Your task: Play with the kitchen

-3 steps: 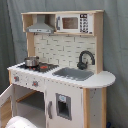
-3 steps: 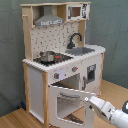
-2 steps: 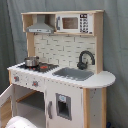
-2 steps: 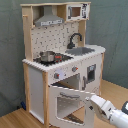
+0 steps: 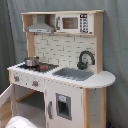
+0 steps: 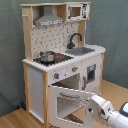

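Observation:
The kitchen (image 5: 65, 65) (image 6: 60, 55) is a tall white and light-wood toy with a grey hood (image 5: 41, 27), a black faucet (image 5: 85, 59), a sink (image 5: 75, 74) and a metal pot (image 5: 31, 61) on the stovetop. Its windowed oven door (image 6: 67, 102) stands swung open toward the front. In the second exterior view my gripper (image 6: 91, 107) sits low at the free right edge of that door, with the white arm (image 6: 112, 114) behind it. In the first exterior view only a white part of the arm (image 5: 20, 122) shows at the bottom left, beside the open door (image 5: 5, 99).
A grey curtain (image 5: 115, 45) hangs behind the kitchen. The kitchen stands on a wooden floor (image 6: 15, 119). A narrow cupboard door with a small window (image 5: 62, 106) is shut beside the oven. Two knobs (image 5: 35, 83) sit above the oven opening.
The arm has turned and dropped slightly, the gripper's fingers staying at the same spot by the oven door's edge in the second exterior view. The door stays open at about the same angle.

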Action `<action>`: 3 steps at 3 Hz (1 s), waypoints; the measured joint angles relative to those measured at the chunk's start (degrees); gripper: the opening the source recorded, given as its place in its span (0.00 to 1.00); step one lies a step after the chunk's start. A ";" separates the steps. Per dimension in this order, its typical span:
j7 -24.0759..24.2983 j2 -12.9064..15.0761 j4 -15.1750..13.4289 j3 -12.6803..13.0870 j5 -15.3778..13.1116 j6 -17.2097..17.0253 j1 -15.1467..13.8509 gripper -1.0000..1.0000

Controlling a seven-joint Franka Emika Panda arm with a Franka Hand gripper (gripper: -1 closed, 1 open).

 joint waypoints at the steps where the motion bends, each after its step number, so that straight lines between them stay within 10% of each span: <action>1: 6.19 0.15 -0.03 0.47 0.21 0.02 -1.35 1.00; 3: 12.85 0.31 -7.24 0.57 2.12 2.06 -2.84 1.00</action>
